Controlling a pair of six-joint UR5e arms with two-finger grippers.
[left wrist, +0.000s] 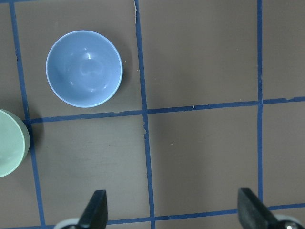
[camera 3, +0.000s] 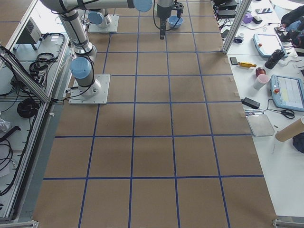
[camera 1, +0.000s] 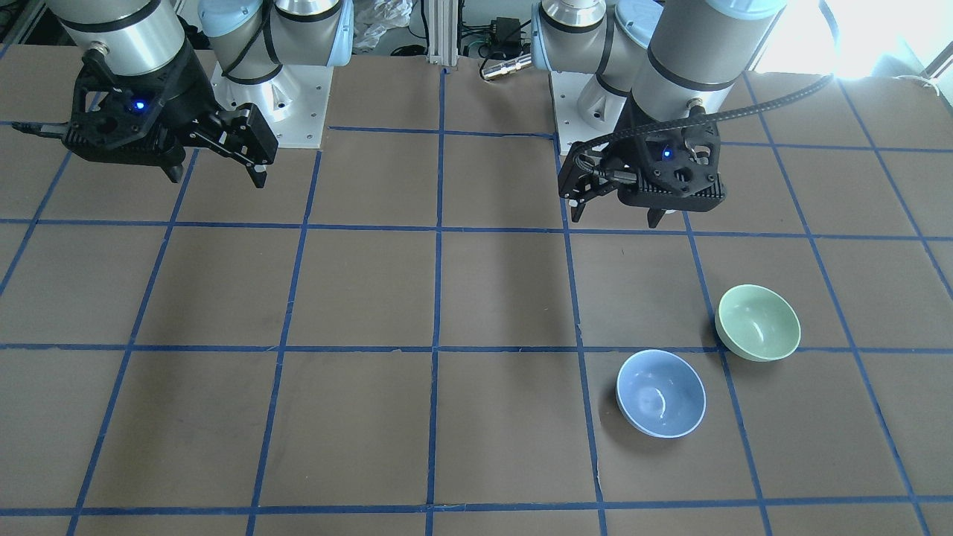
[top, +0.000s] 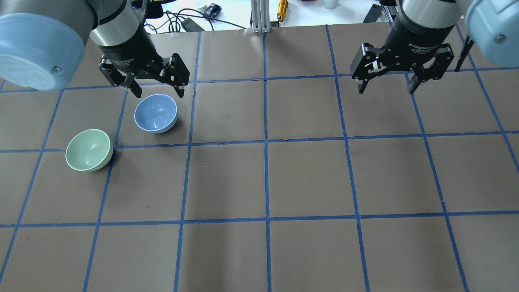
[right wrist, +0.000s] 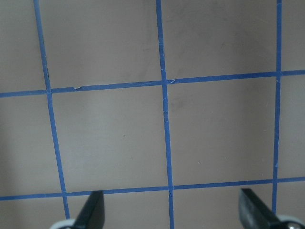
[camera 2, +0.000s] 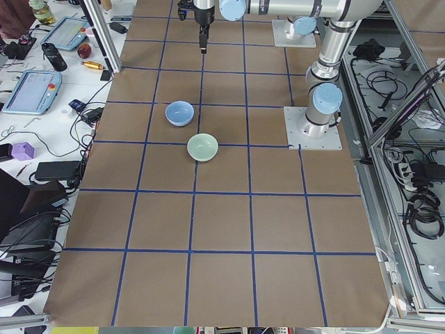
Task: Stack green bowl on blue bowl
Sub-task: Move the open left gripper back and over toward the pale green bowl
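Note:
The green bowl point(top: 89, 149) sits upright on the table on my left side; it also shows in the front view point(camera 1: 758, 321), the left side view point(camera 2: 202, 147) and at the edge of the left wrist view point(left wrist: 10, 142). The blue bowl point(top: 156, 113) sits upright just beside it, apart from it; it also shows in the front view point(camera 1: 661, 392) and the left wrist view point(left wrist: 84, 68). My left gripper point(top: 158, 89) is open and empty, hovering high by the blue bowl. My right gripper point(top: 387, 86) is open and empty, high over the far right of the table.
The brown table point(top: 267, 178) carries a grid of blue tape. Arm bases point(camera 1: 272, 97) stand at the robot's edge. Cables and tools point(top: 194, 18) lie beyond the far edge.

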